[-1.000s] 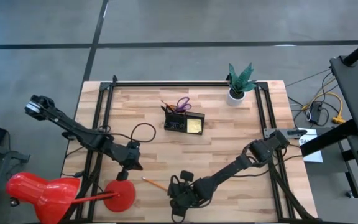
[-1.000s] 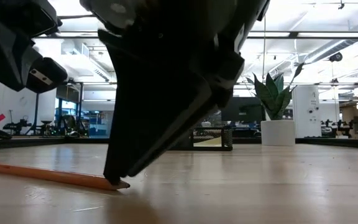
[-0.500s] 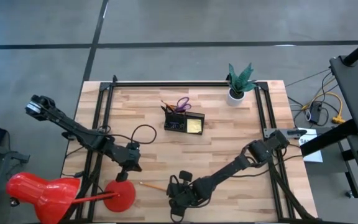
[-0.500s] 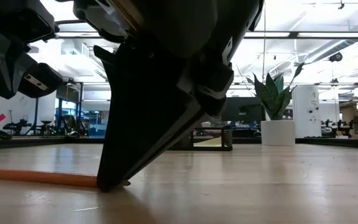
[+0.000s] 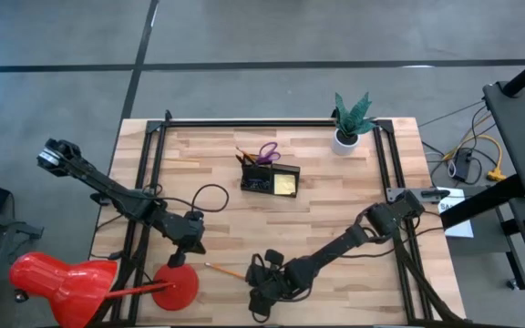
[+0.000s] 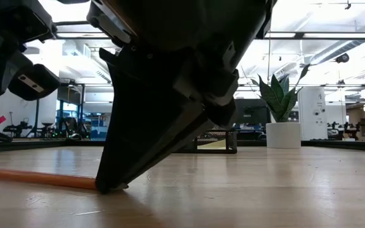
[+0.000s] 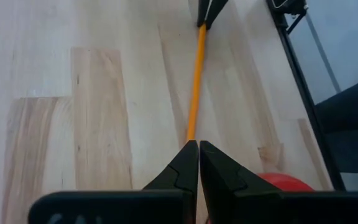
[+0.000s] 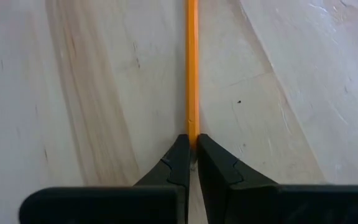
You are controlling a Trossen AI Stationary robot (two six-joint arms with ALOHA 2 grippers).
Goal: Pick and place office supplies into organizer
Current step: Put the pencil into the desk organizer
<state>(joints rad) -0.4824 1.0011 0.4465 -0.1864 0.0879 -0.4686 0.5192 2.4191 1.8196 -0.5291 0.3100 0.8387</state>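
Note:
An orange pencil (image 5: 226, 271) lies flat on the wooden table near its front edge. My right gripper (image 5: 256, 290) is down on the pencil's right end, shut on it. My left gripper (image 5: 188, 240) is shut and empty; it hovers above the table (image 6: 19, 60), just left of the pencil's other end. The black mesh organizer (image 5: 270, 178) stands at the table's far middle. It holds purple-handled scissors (image 5: 270, 151), pens (image 5: 247, 158) and a yellow sticky-note pad (image 5: 286, 186). My right gripper pinches the pencil's near end (image 8: 192, 132) between its two fingertips. The fingers slant down from the table's right and lie along the pencil. The pencil lies on the table (image 6: 49, 179) and stretches away from the fingertips toward the left.
A red desk lamp (image 5: 57, 287) sits at the front left, its round base (image 5: 177, 288) just near-left of the pencil. A white plant pot (image 5: 345, 138) stands at the far right. Bare wood lies between the pencil and the organizer.
My right gripper's fingertips have come down a little, onto the pencil's end, which showed clear of them a second ago. The pencil stays on the table and has turned slightly. My left gripper has come a little lower and nearer the front edge.

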